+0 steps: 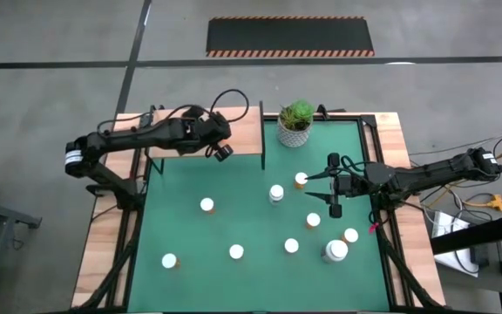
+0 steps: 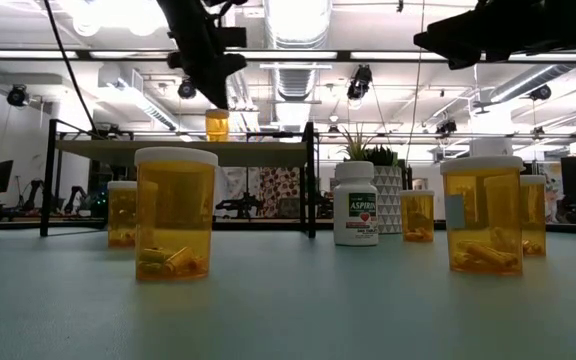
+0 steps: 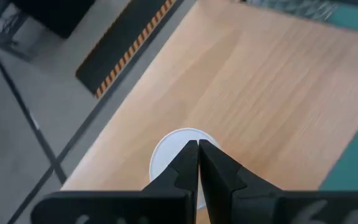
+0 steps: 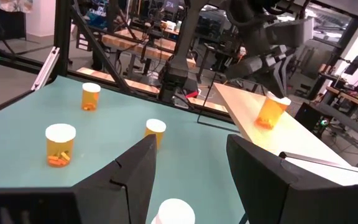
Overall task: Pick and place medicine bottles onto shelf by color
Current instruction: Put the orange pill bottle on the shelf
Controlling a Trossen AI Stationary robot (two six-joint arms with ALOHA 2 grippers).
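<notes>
The wooden shelf point(image 1: 234, 139) stands at the mat's far left. One orange, white-capped bottle point(image 2: 217, 126) stands upright on its base on the shelf; it also shows in the right wrist view point(image 4: 270, 112). My left gripper point(image 3: 197, 144) is shut right above this bottle's cap point(image 3: 166, 152). My right gripper point(image 1: 314, 187) is partly open, high over the mat's right half, near an orange bottle point(image 1: 301, 180) and a white bottle point(image 1: 275, 193). Several more bottles stand upright on the green mat point(image 1: 181, 183), among them a larger one point(image 1: 335, 251). My left gripper points down with its shut fingertips point(image 3: 190, 155) over the middle of the bottle's white cap. I cannot tell whether they touch it. The bottle stands upright on the shelf board.
A potted green plant point(image 1: 295, 122) stands at the mat's far edge, just right of the shelf. The shelf's black posts point(image 2: 311, 180) stand at its corners. Bottles are scattered over the near and right parts of the mat; one stands in its left middle.
</notes>
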